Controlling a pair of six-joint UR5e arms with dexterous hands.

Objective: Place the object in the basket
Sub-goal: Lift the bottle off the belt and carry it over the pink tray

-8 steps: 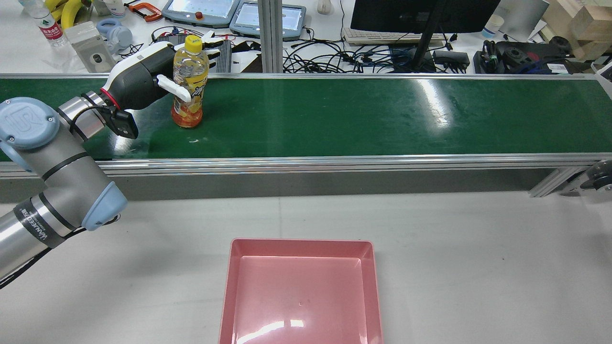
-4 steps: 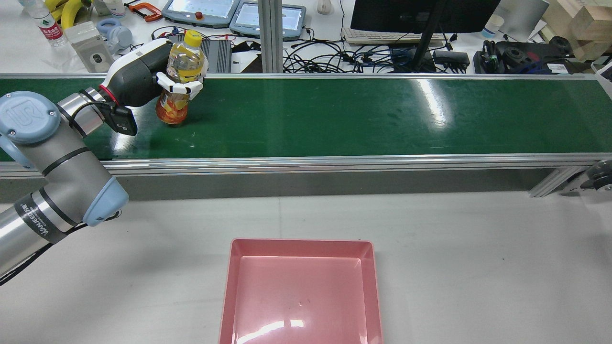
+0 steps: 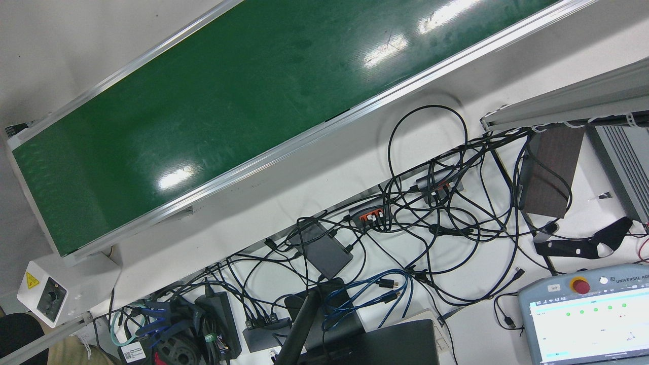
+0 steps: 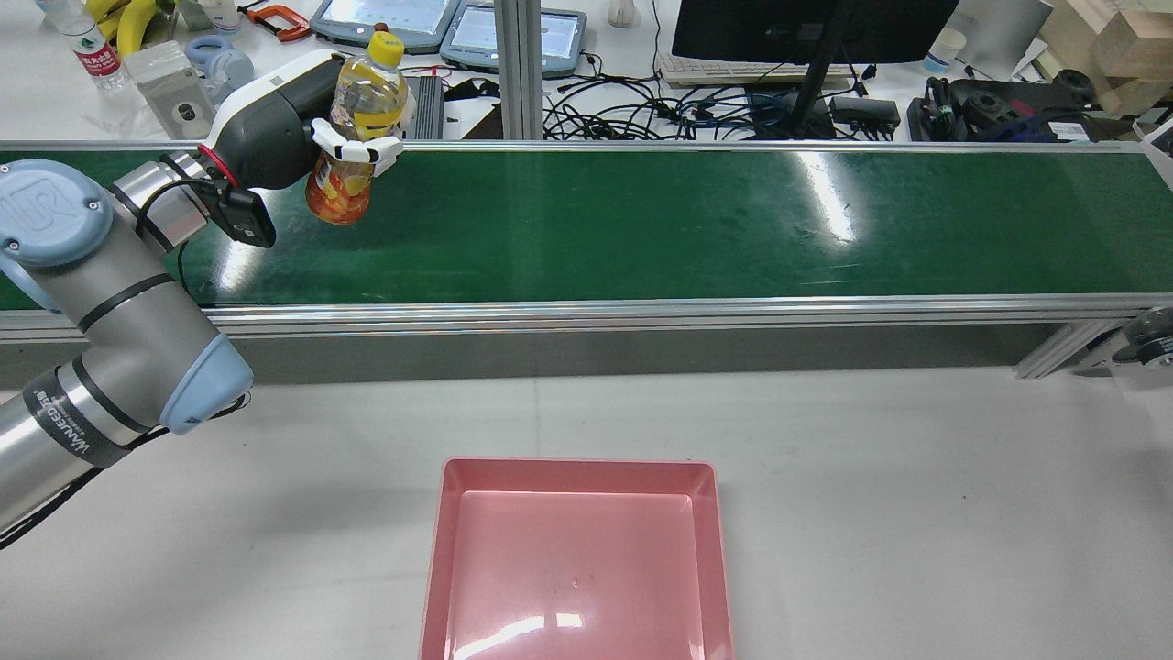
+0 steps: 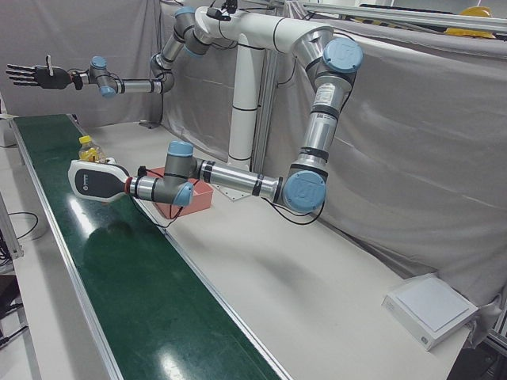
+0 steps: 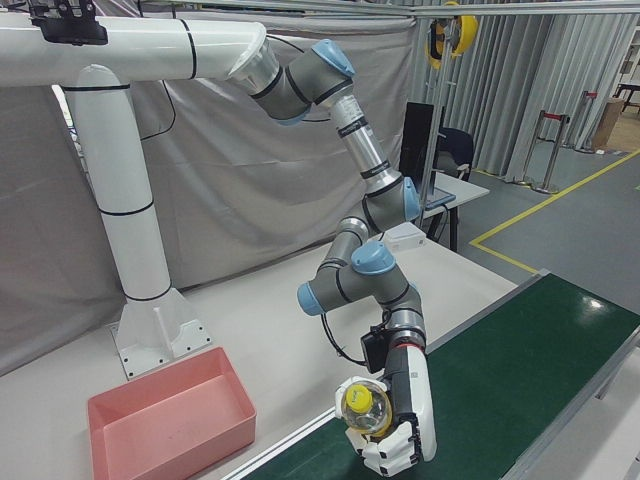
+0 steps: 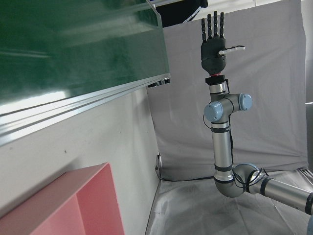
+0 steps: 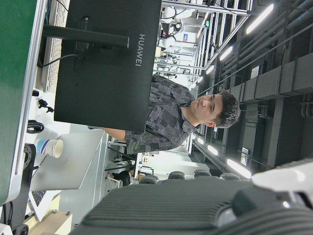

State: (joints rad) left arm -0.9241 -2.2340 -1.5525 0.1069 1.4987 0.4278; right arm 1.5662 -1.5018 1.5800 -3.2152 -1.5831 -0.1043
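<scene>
While the right hand (image 5: 32, 76) is being kept spread and empty, a juice bottle (image 4: 356, 127) is being gripped, tilted, above the green conveyor belt (image 4: 696, 220) by the left hand (image 4: 284, 128).

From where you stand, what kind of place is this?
Probably a robotics lab or test cell: a green conveyor belt, a cluttered desk of cables, and a teach pendant.

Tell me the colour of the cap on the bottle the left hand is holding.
Yellow. The cap tops the bottle held by the left hand, clearest in the rear view.
</scene>
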